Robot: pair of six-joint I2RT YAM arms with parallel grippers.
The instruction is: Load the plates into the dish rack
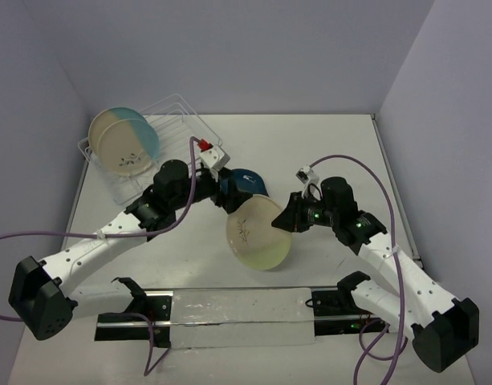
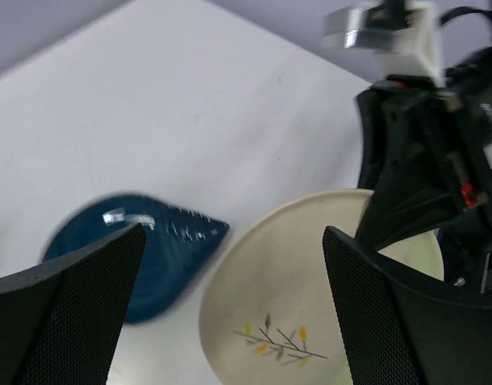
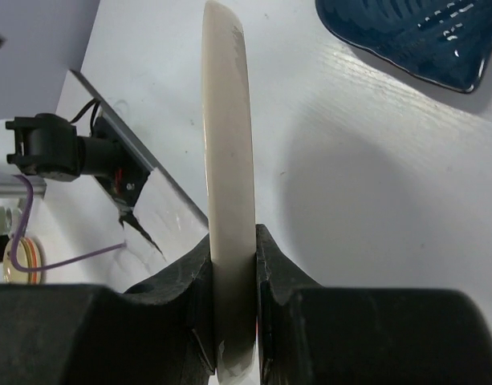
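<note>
The right claw point(image 3: 233, 321) is clamped on the rim of the round cream plate point(image 3: 228, 160); in its own wrist view the plate shows edge-on, a thin, smooth, glazed blade running straight away from the claw, with one black finger pressed to each face. From above, the same plate is tipped up on edge near the middle of the white, faintly wood-grained surface point(image 1: 326, 152); its face, with the fine sprig drawing, is turned up and toward the left arm, and the pale-green section lies along its near edge.

The left claw point(image 2: 233, 241) stands with its fingers wide apart and nothing between them; their mesh-textured inner faces frame the cream plate and the dark-teal leaf-shaped plate point(image 2: 157, 257). The leaf plate lies flat on the surface just beside the cream plate; it is glossy, with raised veins, and its long axis runs out to a pointed tip that aims at the cream plate's rim.

The dish rack point(image 1: 185, 116), white wire and rectangular, sits at the far left of the surface; two round beige plates point(image 1: 121, 144) stand on edge in it, one behind the other, the rear one showing a light-blue section.
</note>
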